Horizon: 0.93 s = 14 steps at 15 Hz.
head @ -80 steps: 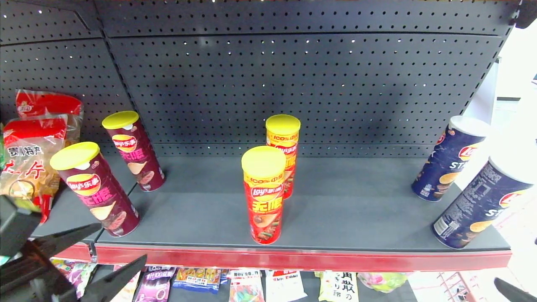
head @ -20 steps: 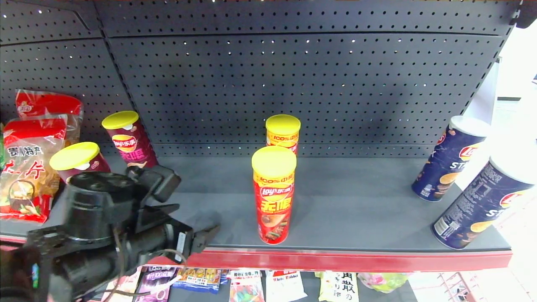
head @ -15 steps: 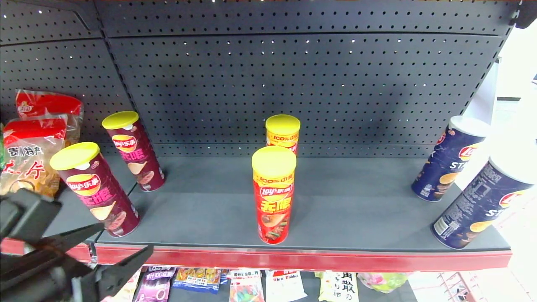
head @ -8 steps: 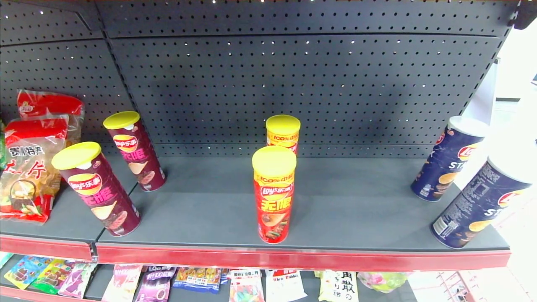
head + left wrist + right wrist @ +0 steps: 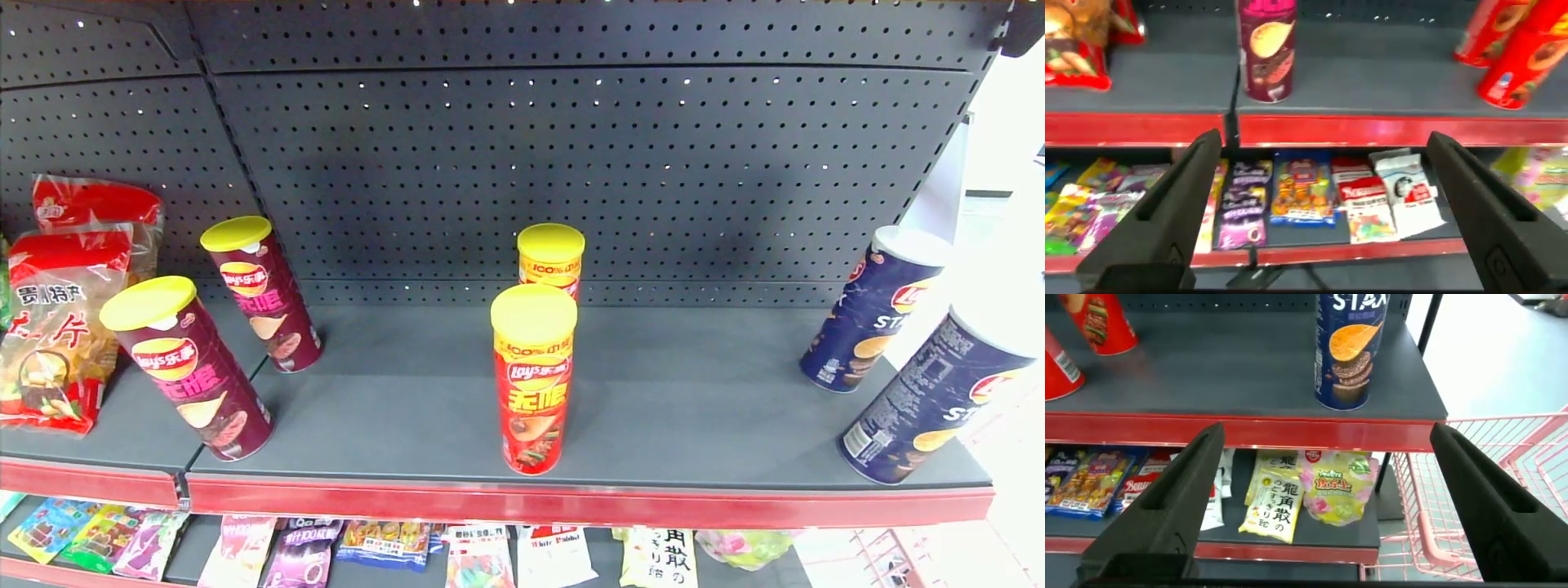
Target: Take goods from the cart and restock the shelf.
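**Cart (image 5: 1511, 418) lies on the right arm's side**

Pink and wire-built, it stands low past the shelf's (image 5: 588, 502) right end, near the right gripper (image 5: 1328, 429), so that arm is the nearer one; its load cannot be told. Both that and the left gripper (image 5: 1324, 137) gape wide, holding nothing. Chip cans (image 5: 532, 376) on the shelf stand upright.

Strong light blows the right edge out to white and glares on the blue cans (image 5: 931, 392). The pegboard (image 5: 522, 163) is dim and softly shadowed. The side edges bow outward.
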{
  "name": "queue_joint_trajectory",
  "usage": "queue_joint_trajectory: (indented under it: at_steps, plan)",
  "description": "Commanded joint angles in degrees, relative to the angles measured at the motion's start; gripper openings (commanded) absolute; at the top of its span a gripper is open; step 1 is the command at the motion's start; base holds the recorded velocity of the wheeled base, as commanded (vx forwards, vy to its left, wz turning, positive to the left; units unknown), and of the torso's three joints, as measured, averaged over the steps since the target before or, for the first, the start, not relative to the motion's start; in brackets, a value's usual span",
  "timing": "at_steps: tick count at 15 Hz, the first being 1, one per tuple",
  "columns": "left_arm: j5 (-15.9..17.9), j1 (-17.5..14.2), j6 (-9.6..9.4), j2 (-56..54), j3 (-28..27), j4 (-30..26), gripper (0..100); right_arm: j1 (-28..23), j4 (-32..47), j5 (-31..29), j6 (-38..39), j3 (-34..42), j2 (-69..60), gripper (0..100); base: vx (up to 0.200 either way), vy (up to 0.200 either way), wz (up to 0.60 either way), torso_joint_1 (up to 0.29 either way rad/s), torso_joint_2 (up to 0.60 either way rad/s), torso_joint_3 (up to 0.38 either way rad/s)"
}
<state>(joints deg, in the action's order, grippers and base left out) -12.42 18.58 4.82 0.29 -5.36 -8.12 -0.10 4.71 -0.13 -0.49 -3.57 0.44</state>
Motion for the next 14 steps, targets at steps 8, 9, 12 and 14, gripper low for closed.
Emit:
queue_joint_trajectory:
  at_steps: [8,9,12,14]
  plan:
    - [-14.9,-3.2,0.11,5.3,-0.2,-1.5,100,-1.8,-0.1,-2.1,-0.5,0.1,4.7,100,0.0,0.0,0.0,0.0,0.0,0.0]
    - [-14.6,-5.5,0.19,7.4,-0.1,-1.5,100,-1.5,-0.1,-2.0,-0.5,0.1,4.6,100,0.0,0.0,0.0,0.0,0.0,0.0]
    - [-14.8,-13.6,-0.6,15.0,-0.1,-1.5,100,-0.1,-0.1,-1.9,-0.3,0.1,3.9,100,0.0,0.0,0.0,0.0,0.0,0.0]
    - [-14.3,-23.0,-0.42,12.5,-0.2,-1.5,100,-0.1,-0.1,-1.9,-0.2,0.1,3.6,100,0.0,0.0,0.0,0.0,0.0,0.0]
